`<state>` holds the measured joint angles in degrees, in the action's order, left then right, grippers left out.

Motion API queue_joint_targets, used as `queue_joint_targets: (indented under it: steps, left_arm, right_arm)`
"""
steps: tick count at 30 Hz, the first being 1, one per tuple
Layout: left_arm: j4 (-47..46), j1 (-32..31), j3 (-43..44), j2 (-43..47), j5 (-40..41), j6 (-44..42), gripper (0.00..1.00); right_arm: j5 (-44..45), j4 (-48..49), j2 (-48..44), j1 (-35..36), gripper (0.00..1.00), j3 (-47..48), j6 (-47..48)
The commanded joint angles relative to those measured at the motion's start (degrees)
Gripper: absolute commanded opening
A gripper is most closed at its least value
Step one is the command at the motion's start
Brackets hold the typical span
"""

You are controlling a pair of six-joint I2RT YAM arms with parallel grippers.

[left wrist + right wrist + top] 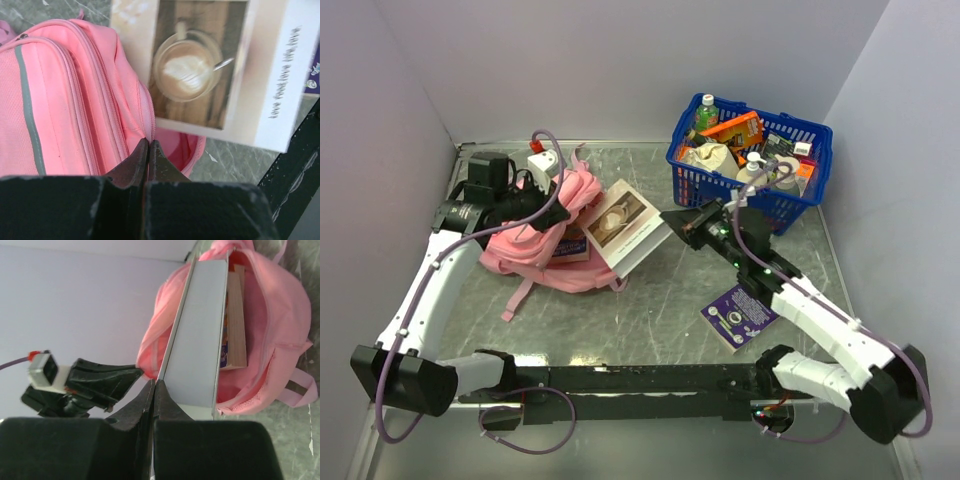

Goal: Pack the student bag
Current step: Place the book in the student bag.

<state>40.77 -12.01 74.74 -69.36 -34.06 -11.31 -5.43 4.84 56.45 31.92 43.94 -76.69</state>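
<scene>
The pink student bag (pixel 533 252) lies on its side left of centre, its mouth open toward the right. My left gripper (pixel 564 199) is shut on the rim of that mouth, with pink fabric pinched between the fingertips (pixel 140 150). A white book with a coffee-cup cover (pixel 626 224) sticks halfway out of the bag (pixel 65 100). My right gripper (pixel 671 222) is shut on the outer edge of this book (pixel 197 330), at its cover. A second book (pixel 235 315) lies inside the bag (pixel 280 315).
A blue plastic basket (pixel 817 183) with a bottle, boxes and several other items stands at the back right. A purple booklet (pixel 738 317) lies on the marble tabletop beside my right forearm. Grey walls close in three sides.
</scene>
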Motion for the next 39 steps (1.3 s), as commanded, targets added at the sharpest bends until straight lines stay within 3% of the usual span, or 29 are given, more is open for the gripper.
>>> queue_joint_targets:
  steps: [1, 9, 14, 20, 21, 22, 24, 27, 28, 29, 30, 36, 39]
  left_arm:
    - [-6.06, -0.29, 1.28, 2.74, -7.5, -0.38, 0.01]
    - [-2.1, -0.29, 4.36, 1.25, -10.58, -2.31, 0.01]
    - [-1.14, -0.29, 5.06, 1.16, -11.11, -3.1, 0.01]
    - [-0.96, -0.29, 4.98, 1.86, -11.2, -3.45, 0.01]
    - [-0.96, -0.29, 4.98, 1.86, -11.11, -3.72, 0.01]
    - [-0.96, -0.29, 4.89, 1.86, -10.76, -3.81, 0.01]
    - [-0.7, -0.29, 4.89, 1.78, -10.5, -4.33, 0.01]
    - [-0.7, -0.29, 4.89, 1.69, -10.06, -4.95, 0.01]
    - [-0.87, -0.29, 4.72, 1.69, -9.88, -4.86, 0.01]
    - [-1.13, -0.29, 4.71, 1.69, -9.62, -4.95, 0.01]
    - [-1.31, -0.29, 4.54, 1.69, -9.62, -4.86, 0.01]
    - [-1.92, -0.21, 3.31, 1.34, -9.18, -4.95, 0.01]
    - [-2.37, -0.21, 2.61, 1.16, -9.18, -4.95, 0.01]
  right_arm:
    - [-0.02, 10.09, 6.98, 2.35, 0.0, 3.16, -2.85]
    - [5.25, 17.9, 22.11, 7.01, 0.0, 11.25, -0.49]
    - [13.24, 14.42, 34.33, 10.52, 0.0, 22.12, 6.0]
    - [12.56, 10.1, 46.11, 13.25, 0.0, 29.88, 9.71]
    - [10.46, 9.67, 47.17, 13.69, 0.03, 30.06, 9.63]
    - [8.88, 9.05, 48.66, 14.04, 0.15, 30.15, 9.89]
    - [7.2, 6.95, 49.02, 15.53, 0.25, 29.54, 11.29]
    - [3.95, 6.41, 47.53, 16.68, 0.6, 25.5, 12.88]
    - [1.85, 5.63, 46.22, 16.68, 0.8, 24.45, 12.96]
    - [2.09, 5.18, 45.08, 16.59, 0.84, 21.91, 13.75]
    - [2.7, 4.4, 41.59, 16.59, 1.0, 20.32, 14.1]
    - [4.91, -4.48, 23.41, 8.09, 1.0, 7.58, 12.19]
    - [-0.71, -8.78, 15.64, -0.52, 1.0, 0.02, 9.28]
